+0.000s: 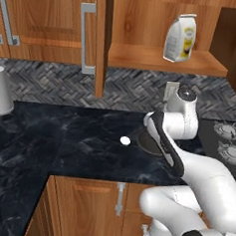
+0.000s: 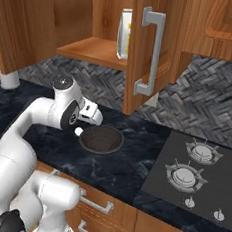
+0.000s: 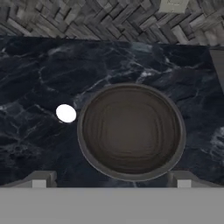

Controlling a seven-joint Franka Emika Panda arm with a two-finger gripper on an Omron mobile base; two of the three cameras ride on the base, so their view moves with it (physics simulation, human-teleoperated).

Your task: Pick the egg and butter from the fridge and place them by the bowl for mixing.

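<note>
A small white egg is seen lying on the dark marble counter, just beside the rim of the round dark bowl. The gripper is held above the bowl, its fingers spread wide apart and gripping nothing

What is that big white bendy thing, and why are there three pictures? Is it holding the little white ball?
The white bendy thing is a robot arm in a pretend computer kitchen. Two pictures come from cameras riding behind the arm, one on its left and one on its right. The third comes from a camera on its hand, looking down.

The little white ball is an egg. It lies on the dark counter, just beside the round brown bowl, not in it. The bowl looks empty.

The hand part is called the end effector. Its two fingers are spread open above the bowl, holding nothing. There is also a stove and a bag on a shelf.
</note>
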